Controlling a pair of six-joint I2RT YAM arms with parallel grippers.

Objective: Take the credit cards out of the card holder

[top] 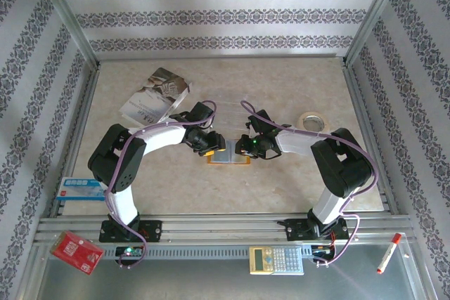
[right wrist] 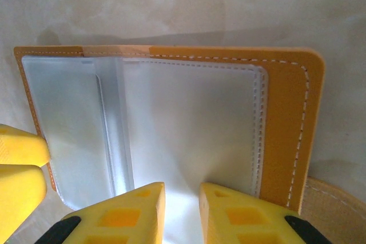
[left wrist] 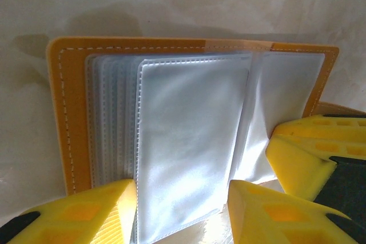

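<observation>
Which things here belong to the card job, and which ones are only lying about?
Job: card holder, left gripper, right gripper.
Lying about: booklet, tape roll, blue-and-white box, red packet, calculator, marker.

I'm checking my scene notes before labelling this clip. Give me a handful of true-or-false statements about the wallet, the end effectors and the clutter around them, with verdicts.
1. The card holder lies open on the table. True.
2. The card holder's cover is blue. False: it is orange, with clear plastic pockets inside.
3. The left end effector has its jaws wider apart than the right end effector. True.
4. The calculator lies right next to the card holder. False: it sits at the near edge, between the arm bases.
5. The tape roll lies to the right of the card holder, apart from it. True.
</observation>
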